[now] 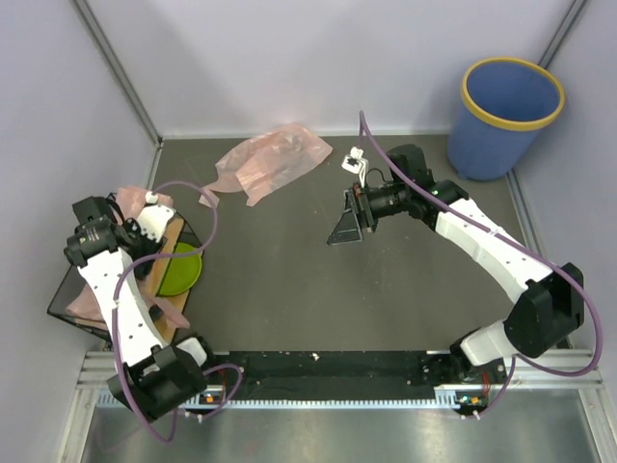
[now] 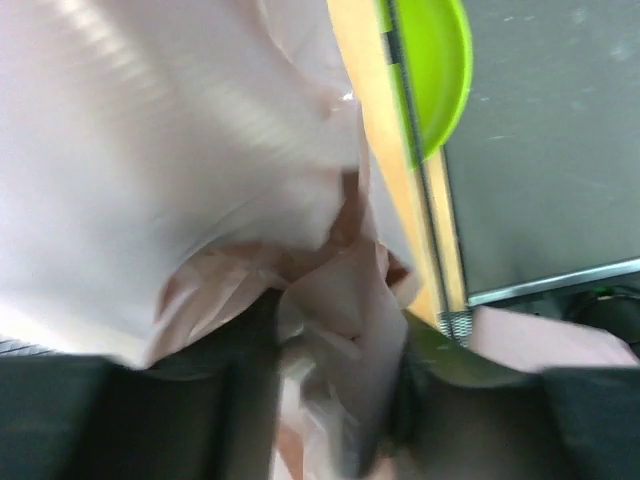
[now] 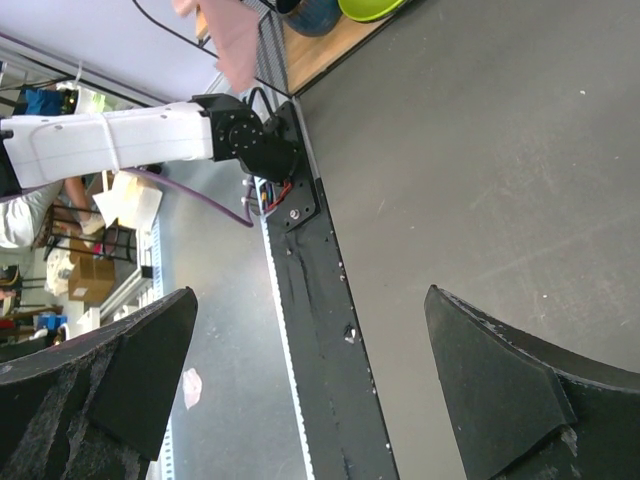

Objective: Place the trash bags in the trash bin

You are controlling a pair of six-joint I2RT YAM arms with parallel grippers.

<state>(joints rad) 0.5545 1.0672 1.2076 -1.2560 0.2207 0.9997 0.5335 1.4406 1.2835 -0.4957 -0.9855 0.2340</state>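
Though bunched, bag (image 2: 335,300) between left fingers (image 2: 225,405).

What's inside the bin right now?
Inside the bin only its blue inner wall shows, nothing pink. I cannot make out the very bottom from this angle. One bag lies on the table, outside it.

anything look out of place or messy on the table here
One crumpled pale pink translucent plastic bag lies loose on the dark table near the back wall, well apart from the round blue plastic bin with the yellow rim, not inside it. Nothing looks spilled or broken.
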